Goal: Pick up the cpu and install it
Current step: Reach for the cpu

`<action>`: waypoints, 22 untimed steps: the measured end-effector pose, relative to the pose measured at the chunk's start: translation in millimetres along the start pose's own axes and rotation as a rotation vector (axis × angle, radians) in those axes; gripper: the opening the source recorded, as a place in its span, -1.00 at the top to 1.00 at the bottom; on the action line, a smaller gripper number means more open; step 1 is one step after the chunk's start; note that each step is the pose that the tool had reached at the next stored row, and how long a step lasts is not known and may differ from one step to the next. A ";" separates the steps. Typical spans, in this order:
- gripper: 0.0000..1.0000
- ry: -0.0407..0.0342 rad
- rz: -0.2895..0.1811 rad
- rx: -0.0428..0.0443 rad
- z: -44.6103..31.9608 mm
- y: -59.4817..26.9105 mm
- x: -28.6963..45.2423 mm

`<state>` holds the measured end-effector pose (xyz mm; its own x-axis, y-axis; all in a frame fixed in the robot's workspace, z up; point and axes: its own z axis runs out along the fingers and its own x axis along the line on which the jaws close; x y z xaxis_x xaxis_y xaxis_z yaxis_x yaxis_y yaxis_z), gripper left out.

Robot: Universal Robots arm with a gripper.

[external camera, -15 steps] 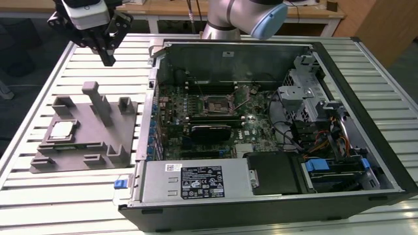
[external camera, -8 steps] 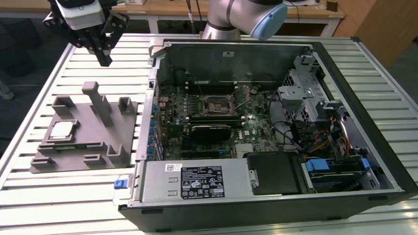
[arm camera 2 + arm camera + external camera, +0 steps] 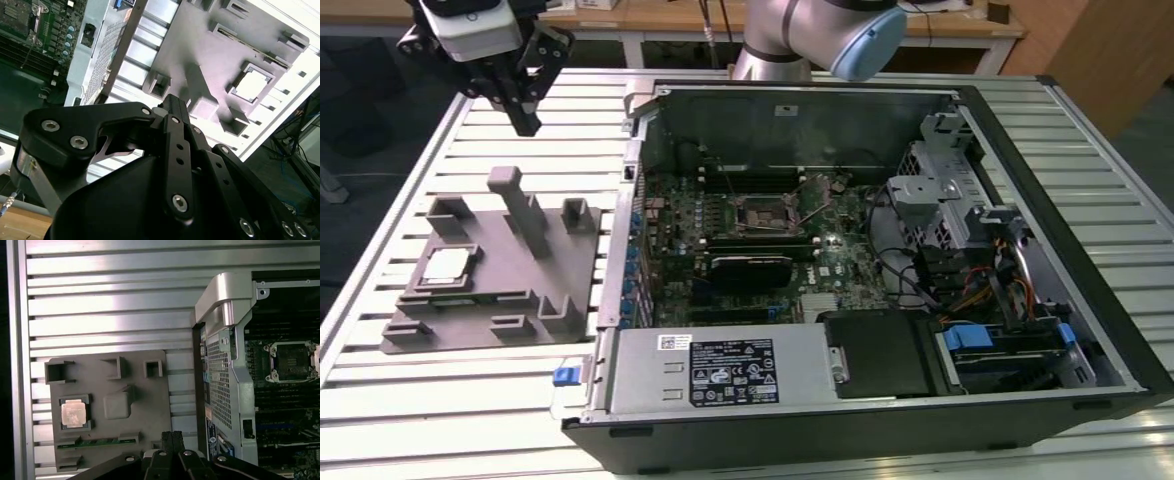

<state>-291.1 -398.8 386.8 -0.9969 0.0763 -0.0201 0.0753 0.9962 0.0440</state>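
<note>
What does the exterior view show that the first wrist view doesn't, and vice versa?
Exterior view: the silver-and-blue robot arm, the grey labelled power supply box. First wrist view: a thin green strip lying in a slot. Both: the shiny silver square cpu seated in the grey plastic fixture block, the dark square motherboard socket, the black hand, shut.

Clear above cpu (image 3: 447,265); tall fixture posts (image 3: 523,205) just beside it (exterior view's right). The socket (image 3: 761,212) is boxed in by case walls (image 3: 787,125).
</note>
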 end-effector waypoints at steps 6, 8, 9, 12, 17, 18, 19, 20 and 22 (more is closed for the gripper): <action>0.79 0.0001 0.000 0.0000 0.2 -0.5 6.3; 0.79 0.0001 0.000 0.0000 0.3 -0.7 8.8; 0.79 0.0001 0.000 0.0000 0.3 -0.8 10.3; 0.79 0.0000 0.000 -0.0001 0.3 -1.1 16.2; 0.79 0.0001 0.000 0.0001 0.3 -1.3 28.4; 0.79 0.0002 0.000 0.0001 0.2 -1.4 31.3; 0.79 0.0001 0.000 0.0000 0.3 -1.6 34.6; 0.79 0.0001 0.000 0.0000 0.3 -1.9 38.5; 0.79 0.0001 0.000 0.0000 0.2 -2.3 46.2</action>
<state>-337.3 -397.6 385.6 -0.9969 0.0763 -0.0200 0.0753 0.9962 0.0440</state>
